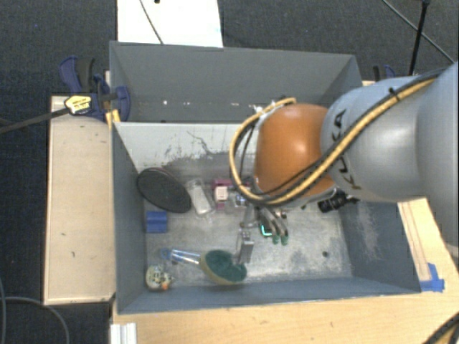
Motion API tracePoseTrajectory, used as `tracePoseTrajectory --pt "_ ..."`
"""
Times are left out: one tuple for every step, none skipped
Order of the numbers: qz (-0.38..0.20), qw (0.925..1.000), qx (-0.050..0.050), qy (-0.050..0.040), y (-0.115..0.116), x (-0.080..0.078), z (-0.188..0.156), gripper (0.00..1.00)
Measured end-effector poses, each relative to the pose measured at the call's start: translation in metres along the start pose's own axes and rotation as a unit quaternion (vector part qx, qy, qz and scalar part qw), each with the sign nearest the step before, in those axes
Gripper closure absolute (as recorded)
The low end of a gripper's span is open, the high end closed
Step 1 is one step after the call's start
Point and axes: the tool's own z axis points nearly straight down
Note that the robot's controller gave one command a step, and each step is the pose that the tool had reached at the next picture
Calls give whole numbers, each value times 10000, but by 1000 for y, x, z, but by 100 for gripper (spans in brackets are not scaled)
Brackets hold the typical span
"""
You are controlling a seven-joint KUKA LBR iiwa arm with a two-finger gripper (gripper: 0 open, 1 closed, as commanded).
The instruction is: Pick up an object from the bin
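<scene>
- Grey metal bin [323, 253] with a scuffed floor. Its loose things lie spread over the view's left half and mostly apart, so each can be approached singly.
- The gripper [246, 245] hangs low over the near middle, just beside a round pad with a dark green face [224, 267]. The pad is judged the likeliest pick, being nearest.
- Gripper opening: cannot tell. The orange wrist cover [287, 149] overhangs it, and nothing is seen held.
- Count:
  - one dark oval disc [163, 190]
  - one blue block [156, 222]
  - one small clear bottle [201, 198]
  - one pink item [221, 190]
  - one clear tube [179, 256]
  - one speckled ball [158, 277]
  - possibly two small green bits [280, 236] under the wrist
</scene>
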Motion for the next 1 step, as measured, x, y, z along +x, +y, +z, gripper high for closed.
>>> tracePoseTrajectory --pt "155 9999 16 32 16 26 76 0"
